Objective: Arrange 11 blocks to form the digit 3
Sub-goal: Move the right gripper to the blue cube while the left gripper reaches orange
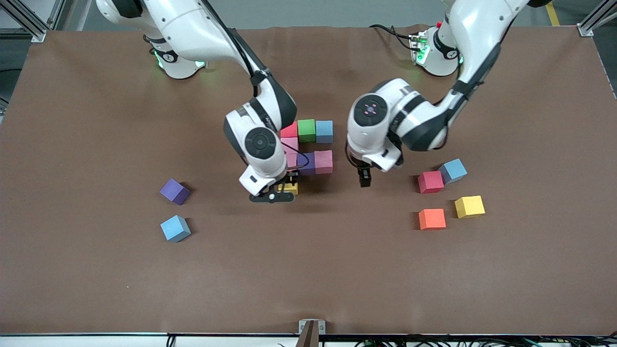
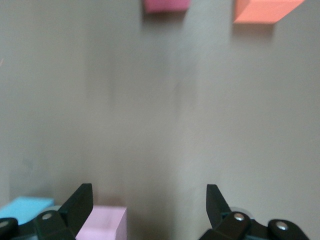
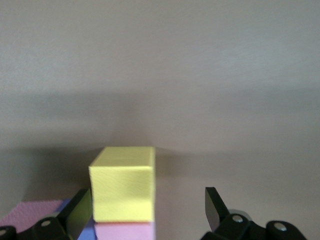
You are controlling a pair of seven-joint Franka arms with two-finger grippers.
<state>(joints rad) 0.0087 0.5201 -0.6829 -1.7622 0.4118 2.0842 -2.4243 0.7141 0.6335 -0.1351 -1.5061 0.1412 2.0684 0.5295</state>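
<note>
Several blocks form a cluster mid-table: red point(image 1: 289, 130), green point(image 1: 306, 130) and blue point(image 1: 324, 131) in a row, with pink point(image 1: 289, 143), purple point(image 1: 307, 163) and pink point(image 1: 323, 161) nearer the front camera. A yellow block point(image 1: 290, 188) stands at the cluster's near end. My right gripper point(image 1: 282, 193) is open well above it. In the right wrist view the yellow block point(image 3: 122, 182) sits below the fingers, nearer one than the other, with a pink block point(image 3: 125, 231) against it. My left gripper point(image 1: 365, 180) hangs open over bare table beside the cluster, holding nothing point(image 2: 148, 192).
Loose blocks toward the left arm's end: red point(image 1: 430, 181), blue point(image 1: 453, 170), yellow point(image 1: 469, 206), orange point(image 1: 432, 219). Toward the right arm's end lie a purple block point(image 1: 174, 191) and a blue block point(image 1: 175, 228). The left wrist view shows a pink block point(image 2: 102, 222) and an orange block point(image 2: 265, 10).
</note>
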